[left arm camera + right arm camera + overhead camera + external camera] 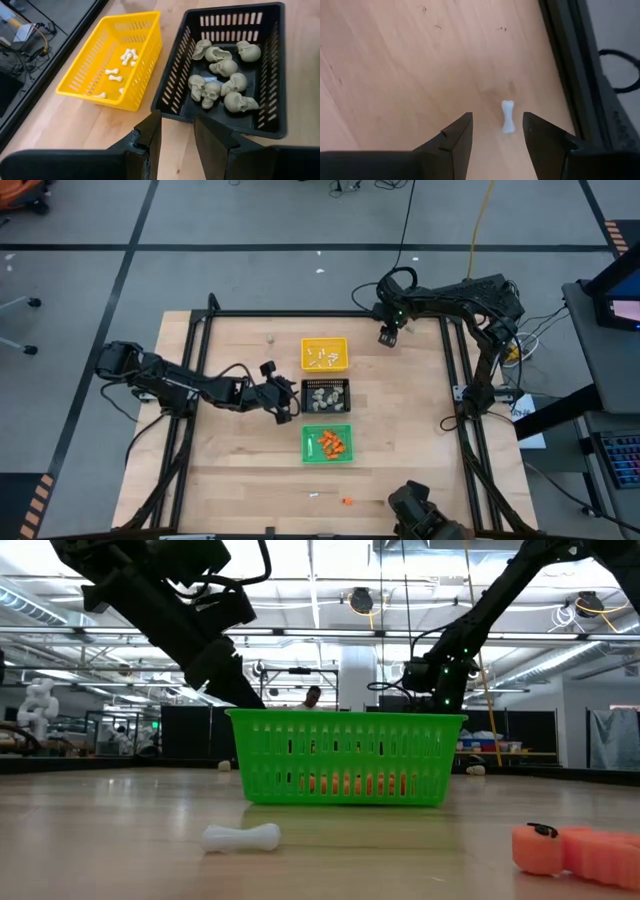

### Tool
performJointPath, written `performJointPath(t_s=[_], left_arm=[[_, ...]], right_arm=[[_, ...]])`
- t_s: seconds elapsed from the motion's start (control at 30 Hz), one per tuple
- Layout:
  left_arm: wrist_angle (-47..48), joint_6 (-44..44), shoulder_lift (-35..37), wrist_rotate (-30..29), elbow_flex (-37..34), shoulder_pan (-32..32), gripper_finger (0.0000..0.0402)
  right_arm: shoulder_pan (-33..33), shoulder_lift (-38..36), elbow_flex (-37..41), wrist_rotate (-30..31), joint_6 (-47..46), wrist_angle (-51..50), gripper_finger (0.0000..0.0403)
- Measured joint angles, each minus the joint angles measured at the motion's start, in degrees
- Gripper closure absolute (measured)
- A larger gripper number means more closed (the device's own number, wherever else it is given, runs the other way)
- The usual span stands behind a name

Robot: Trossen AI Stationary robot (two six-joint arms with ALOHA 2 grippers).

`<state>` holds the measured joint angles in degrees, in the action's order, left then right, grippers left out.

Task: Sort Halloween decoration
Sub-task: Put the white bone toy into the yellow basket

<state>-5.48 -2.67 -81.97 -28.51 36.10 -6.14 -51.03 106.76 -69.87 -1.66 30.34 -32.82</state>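
At upper right of the high view, the right gripper (496, 131) hovers with jaws parted and empty astride a white bone (507, 116); off-centre closure could flick it away. The left gripper (177, 131), parted and empty, waits beside the black tray (272, 127).

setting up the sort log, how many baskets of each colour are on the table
yellow basket: 1
black basket: 1
green basket: 1
total: 3 baskets
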Motion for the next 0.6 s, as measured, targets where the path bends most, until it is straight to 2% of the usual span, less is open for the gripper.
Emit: performJointPath(t_s=[0.2,0.47,0.6], left_arm=[[0.0,0.0,0.0,0.0,0.0,-0.1,0.0288],[0.1,0.1,0.0,-0.1,0.0,-0.1,0.0288],[0.1,0.1,0.0,-0.2,0.0,-0.1,0.0288]], right_arm=[[-0.1,0.2,0.0,0.0,2.7,1.8,0.0243],[-0.4,4.3,-0.3,-0.2,3.4,1.3,0.0244],[-0.4,4.9,-0.2,-0.2,3.4,1.0,0.0257]])
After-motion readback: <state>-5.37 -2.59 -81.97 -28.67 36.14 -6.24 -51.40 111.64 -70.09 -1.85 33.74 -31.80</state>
